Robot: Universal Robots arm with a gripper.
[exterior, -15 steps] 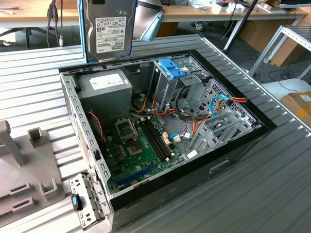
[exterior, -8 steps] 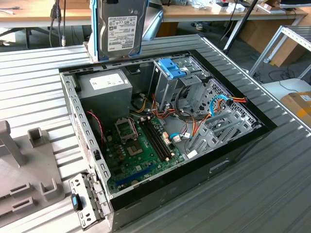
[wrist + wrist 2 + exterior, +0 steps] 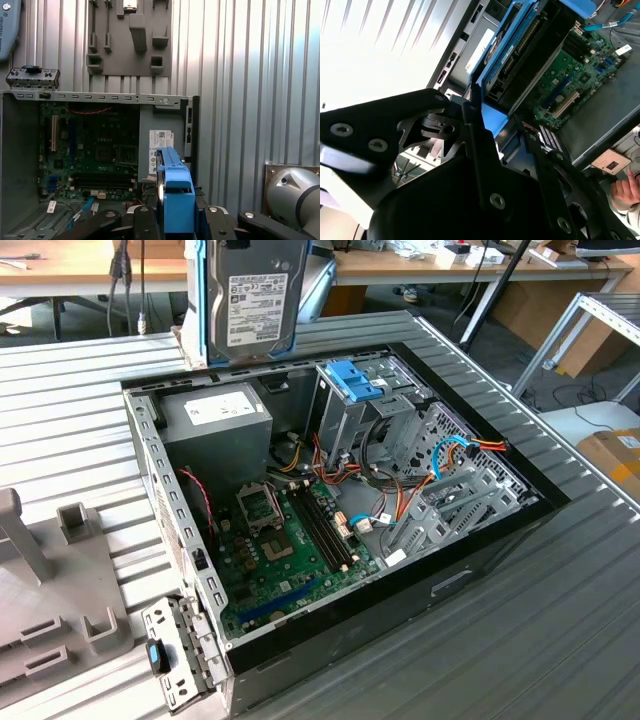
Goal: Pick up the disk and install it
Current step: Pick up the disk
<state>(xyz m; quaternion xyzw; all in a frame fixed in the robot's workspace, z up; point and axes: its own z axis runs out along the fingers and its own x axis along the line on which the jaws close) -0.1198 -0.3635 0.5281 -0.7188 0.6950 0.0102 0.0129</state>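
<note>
The disk (image 3: 250, 300) hangs upright above the back edge of the open computer case (image 3: 480, 540), its white label toward the exterior camera and its light-blue carrier rail along one side. In both wrist views my gripper (image 3: 177, 212) (image 3: 495, 127) is shut on the disk (image 3: 175, 182) (image 3: 520, 55), with black fingers (image 3: 472, 125) on either side of the blue carrier. The disk is over the power-supply corner, apart from the silver drive cage (image 3: 350, 405) with its blue tab (image 3: 352, 380).
Inside the case lie a green motherboard (image 3: 290, 540), a grey power supply (image 3: 215, 425) and loose cables. A grey fixture (image 3: 50, 580) and a removed bracket (image 3: 175, 650) lie on the ribbed table on the exterior view's left. A person's hand (image 3: 625, 192) is near the case.
</note>
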